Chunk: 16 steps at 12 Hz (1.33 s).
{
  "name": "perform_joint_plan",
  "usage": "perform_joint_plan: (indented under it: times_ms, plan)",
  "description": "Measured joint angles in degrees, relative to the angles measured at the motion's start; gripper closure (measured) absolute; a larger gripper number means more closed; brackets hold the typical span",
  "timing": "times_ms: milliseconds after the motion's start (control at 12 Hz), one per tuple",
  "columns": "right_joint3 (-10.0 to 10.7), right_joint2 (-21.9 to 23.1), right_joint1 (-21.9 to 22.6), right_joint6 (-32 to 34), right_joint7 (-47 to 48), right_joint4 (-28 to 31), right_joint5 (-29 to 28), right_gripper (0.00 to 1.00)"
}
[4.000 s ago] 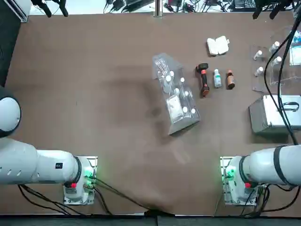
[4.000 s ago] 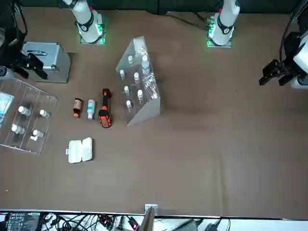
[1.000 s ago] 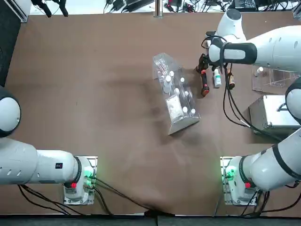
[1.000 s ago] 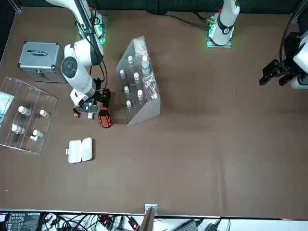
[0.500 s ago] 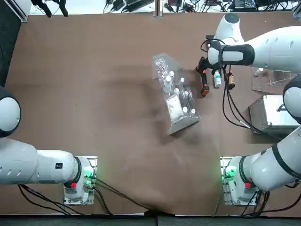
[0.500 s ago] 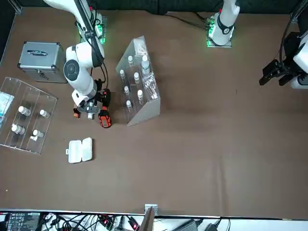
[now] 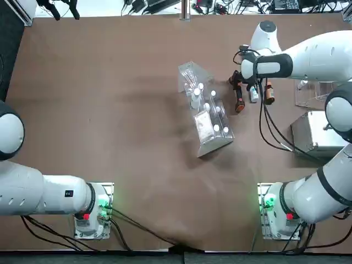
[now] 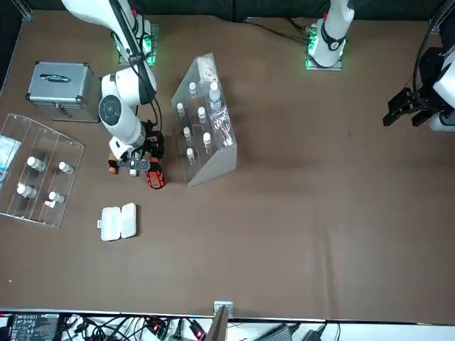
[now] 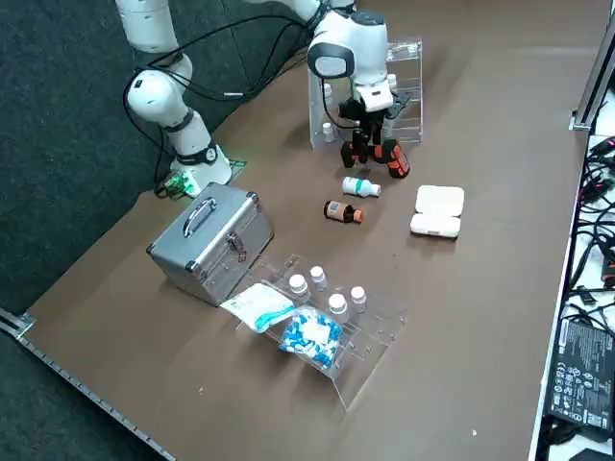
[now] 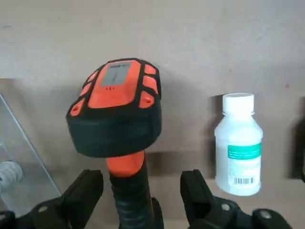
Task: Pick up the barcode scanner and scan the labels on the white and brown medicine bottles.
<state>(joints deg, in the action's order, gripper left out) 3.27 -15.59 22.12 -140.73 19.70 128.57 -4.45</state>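
Between the spread fingers of the right gripper (image 10: 140, 200) runs the black-and-orange handle of the barcode scanner (image 10: 119, 126), which lies flat on the brown table (image 7: 110, 110); both fingers stand clear of the handle on either side, so the jaws are wide and grip nothing. Ahead of the fingertips sits the scanner's bulky orange-topped head. Just beside the gripper, on the side away from the clear sloped vial rack (image 7: 204, 110), lies the white medicine bottle (image 10: 238, 145), on its side with a white cap, a teal band and a small barcode on its label, apart from the scanner. Next to it, one step farther from the gripper, lies the brown medicine bottle (image 9: 342, 211), also on its side, with its own gap from the white one. From overhead the gripper (image 7: 240, 82) hangs low over the scanner's handle, with the rack of white-capped vials close on its other side. Beyond the bottles rests a white hinged case (image 9: 437, 210), and farther off a silver metal box (image 9: 209, 240) and a flat clear tray (image 8: 35, 170) holding more vials.
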Motion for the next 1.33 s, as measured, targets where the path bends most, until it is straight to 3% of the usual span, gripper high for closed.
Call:
perform_joint_plan:
  times_ms: [1083,1250,1333]
  plan:
    - [0.0,-2.44,0.7,-1.98,0.0,0.0,0.0,0.0]
    - [0.0,-3.06,0.7,-2.76,0.0,0.0,0.0,0.02]
    - [0.0,-3.18,0.7,-2.86,0.0,0.0,0.0,0.08]
